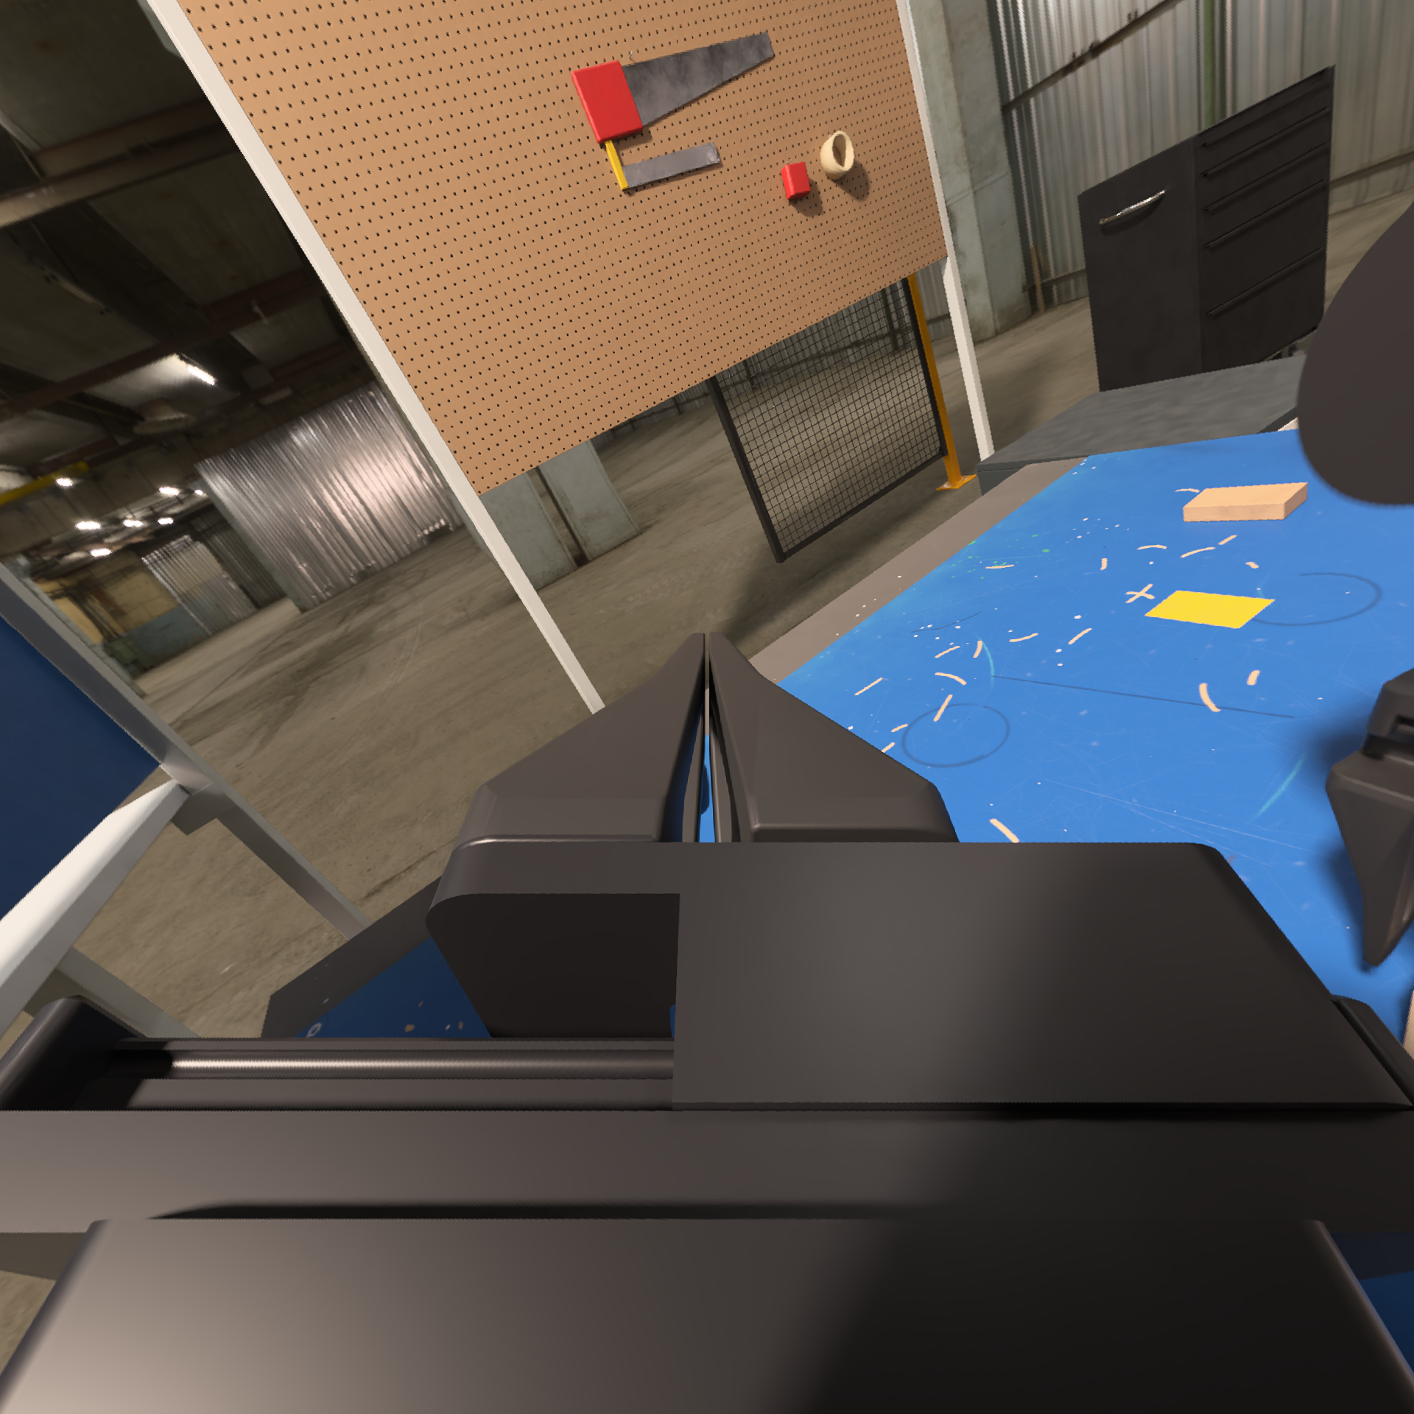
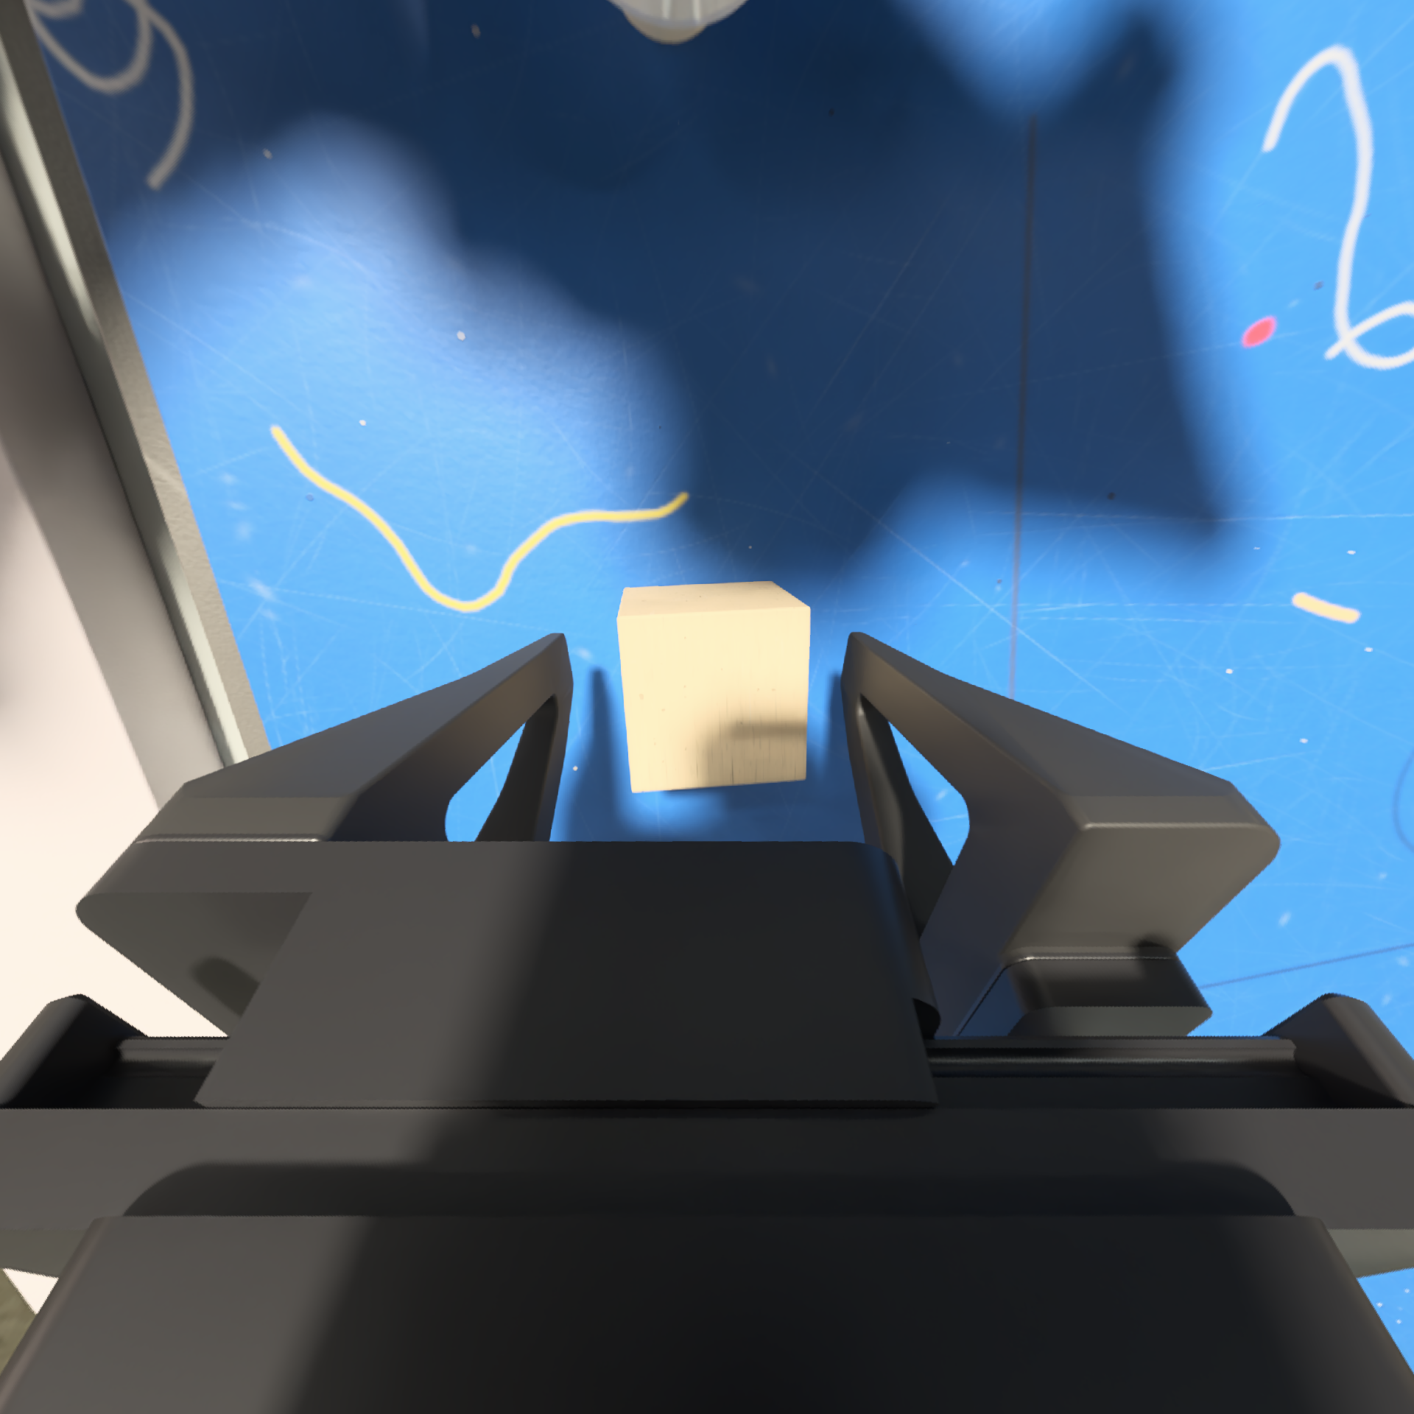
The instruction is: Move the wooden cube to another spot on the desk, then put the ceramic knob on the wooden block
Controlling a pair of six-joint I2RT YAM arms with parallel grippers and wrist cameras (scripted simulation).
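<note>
In the right wrist view a pale wooden cube sits on the blue desk mat, between my right gripper's fingers. My right gripper is open, with a gap on each side of the cube. A grey-white rounded object, maybe the ceramic knob, is cut off at the top edge. In the left wrist view my left gripper is shut and empty, held above the desk's left edge. A flat wooden block lies far right on the mat. The right arm shows at the right edge.
A yellow patch lies on the blue mat in front of the block. A pegboard with a saw, square, red block and ring stands behind. A dark cabinet is far right. The desk's metal edge runs left of the cube.
</note>
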